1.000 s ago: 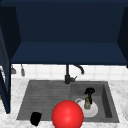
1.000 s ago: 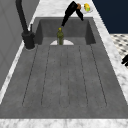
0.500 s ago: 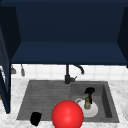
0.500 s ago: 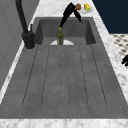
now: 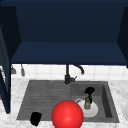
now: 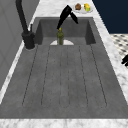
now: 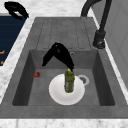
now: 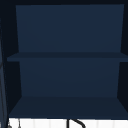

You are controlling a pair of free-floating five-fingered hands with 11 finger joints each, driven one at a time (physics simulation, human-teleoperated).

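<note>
- Bottle [image 5: 87, 102] stands upright on the white plate [image 5: 93, 112] in the basin at the lower right of the front view, so a hand can come at its cap from above.
- Right hand [image 5: 89, 91] sits right over the bottle top, fingers [image 7: 70, 65] bent down and meeting the yellow cap; pinching it or only touching, cannot tell.
- Left hand [image 5: 35, 118] hangs at the lower left, over the sink's front edge, well apart from the bottle; fingers look curled, holding nothing.
- Red ball [image 5: 67, 114] sits low in the middle, hiding part of the plate.
- Tap [image 5: 68, 74] stands behind the basin.
- Dish of fruit [image 6: 83, 7] rests on the counter, top of the left side view.
- Since half a second ago: bottle, ball and left hand sit in the same spots, but the right hand has moved toward the bottle's cap.
</note>
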